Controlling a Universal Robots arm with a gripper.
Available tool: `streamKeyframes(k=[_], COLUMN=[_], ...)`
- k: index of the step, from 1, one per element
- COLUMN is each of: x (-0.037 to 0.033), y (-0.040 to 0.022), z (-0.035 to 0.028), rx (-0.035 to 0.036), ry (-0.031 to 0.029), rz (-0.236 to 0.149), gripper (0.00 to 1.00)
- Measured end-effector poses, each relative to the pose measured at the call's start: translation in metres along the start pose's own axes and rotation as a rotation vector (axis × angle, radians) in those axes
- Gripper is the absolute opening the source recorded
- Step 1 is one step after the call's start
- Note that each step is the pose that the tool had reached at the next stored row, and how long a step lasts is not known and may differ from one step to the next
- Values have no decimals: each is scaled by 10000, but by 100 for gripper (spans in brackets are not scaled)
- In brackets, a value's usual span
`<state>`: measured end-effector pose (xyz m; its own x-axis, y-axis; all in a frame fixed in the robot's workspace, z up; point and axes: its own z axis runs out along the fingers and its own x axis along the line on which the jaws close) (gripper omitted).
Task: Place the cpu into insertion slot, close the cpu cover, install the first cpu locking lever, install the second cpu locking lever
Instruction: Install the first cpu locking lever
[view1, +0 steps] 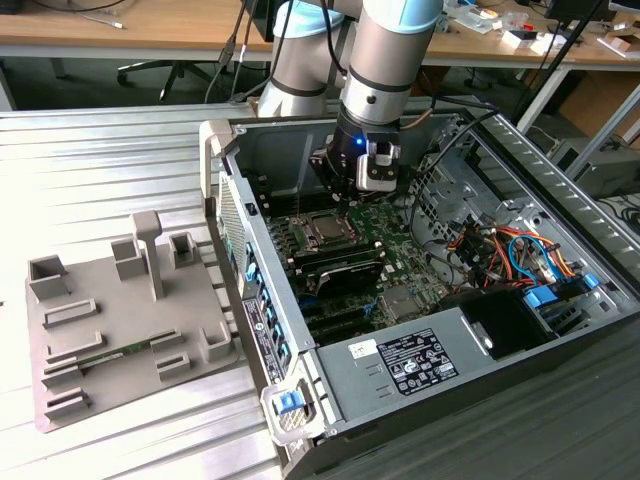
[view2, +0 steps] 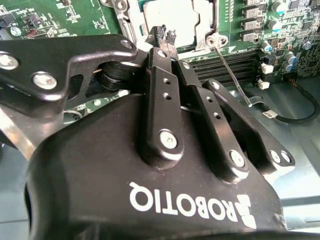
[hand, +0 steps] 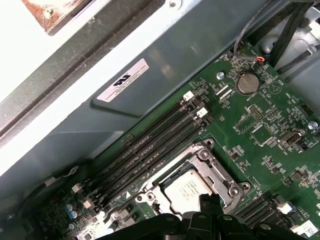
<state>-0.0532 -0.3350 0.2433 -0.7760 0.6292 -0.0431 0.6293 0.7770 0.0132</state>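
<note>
You had the arm reaching down into the open computer case (view1: 420, 350), which filled the middle and right of the exterior view. The gripper (view2: 165, 35) hung just above the green circuit board (hand: 270, 150), a little toward the top of the frame from the insertion slot (view1: 322, 231). In both wrist views its fingertips (view2: 160, 33) were clenched together, and you could see nothing between them.

The cpu (hand: 186, 189) already lay flat in the insertion slot, silvery top up, just beyond the fingertips. The cpu cover (view2: 202, 17) was down around it, its frame bordering the chip on the sides you could see. In the second wrist view a thin metal locking lever (view2: 230, 72) ran from a corner of the cover out across the long black memory slots (hand: 150, 150); whether it was latched you could not tell.

At the lower left of the exterior view, a grey fixture (view1: 120, 330) sat on the ribbed desk (view1: 100, 170), well apart from the gripper.
</note>
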Motion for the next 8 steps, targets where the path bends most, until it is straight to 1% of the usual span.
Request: streamKeyframes(k=[8], x=[0], y=[0], z=[0], rx=[-7], ry=[3], rz=[-167], gripper=[11])
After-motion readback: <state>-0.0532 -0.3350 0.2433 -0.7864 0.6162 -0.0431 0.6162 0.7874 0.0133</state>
